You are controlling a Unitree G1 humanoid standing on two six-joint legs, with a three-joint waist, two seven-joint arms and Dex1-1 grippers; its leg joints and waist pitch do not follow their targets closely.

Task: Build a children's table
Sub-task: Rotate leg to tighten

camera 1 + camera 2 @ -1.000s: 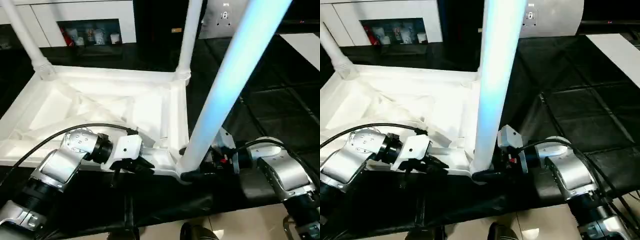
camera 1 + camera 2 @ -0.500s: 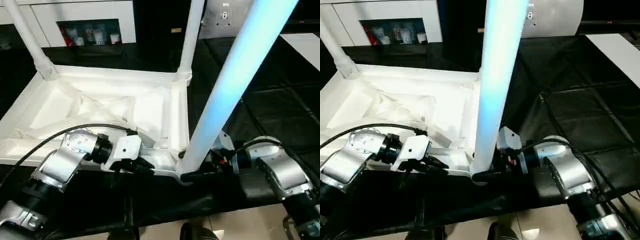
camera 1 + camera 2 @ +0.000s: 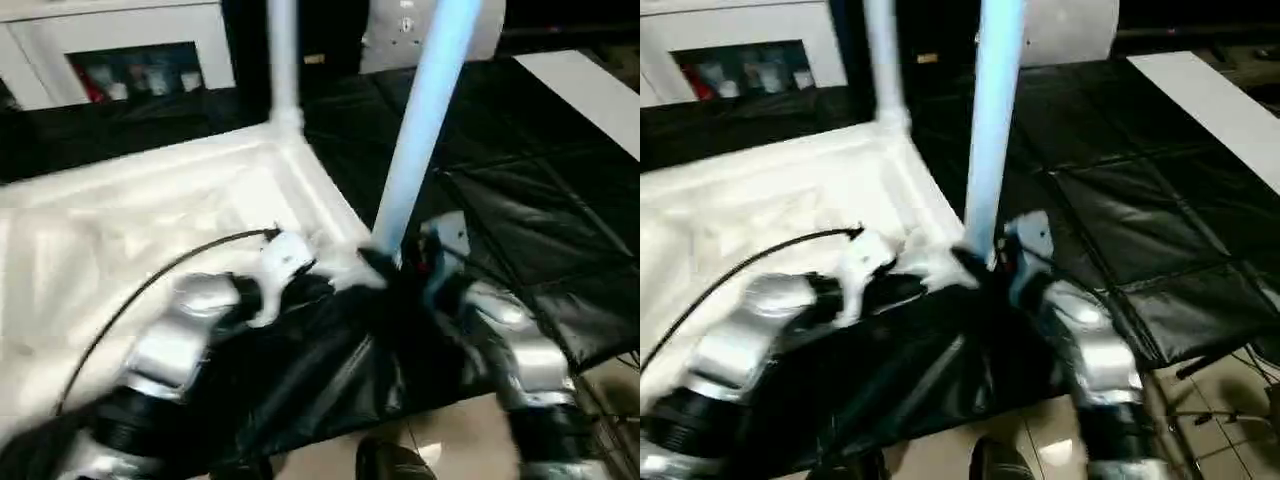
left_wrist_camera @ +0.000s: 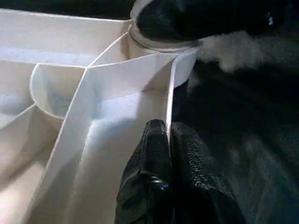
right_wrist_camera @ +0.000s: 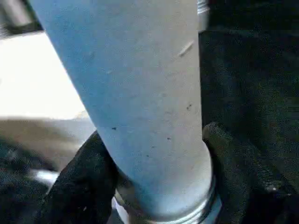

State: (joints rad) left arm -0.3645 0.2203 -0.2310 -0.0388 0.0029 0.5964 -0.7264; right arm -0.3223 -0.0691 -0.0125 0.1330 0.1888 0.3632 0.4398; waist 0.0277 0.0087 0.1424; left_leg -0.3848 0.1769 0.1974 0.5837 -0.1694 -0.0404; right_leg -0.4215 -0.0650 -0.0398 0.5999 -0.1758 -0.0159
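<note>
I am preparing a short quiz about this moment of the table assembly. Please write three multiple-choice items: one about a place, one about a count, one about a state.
1. Where does the right hand grip the near leg?
A. at its top end
B. at its base, near the corner socket
C. at its middle

2. How many legs in view now stand upright on the table top?
A. two
B. four
C. none

3. What is the left hand doing?
A. hanging open above the floor
B. holding a loose leg
C. pinching the rim wall of the table top

Key: 1 B, the right wrist view shows fingers on both sides of the leg's lower end. 2 A, the near leg and one far leg rise in the head views now. 3 C, the left wrist view shows the thin wall between the closed fingers.
</note>
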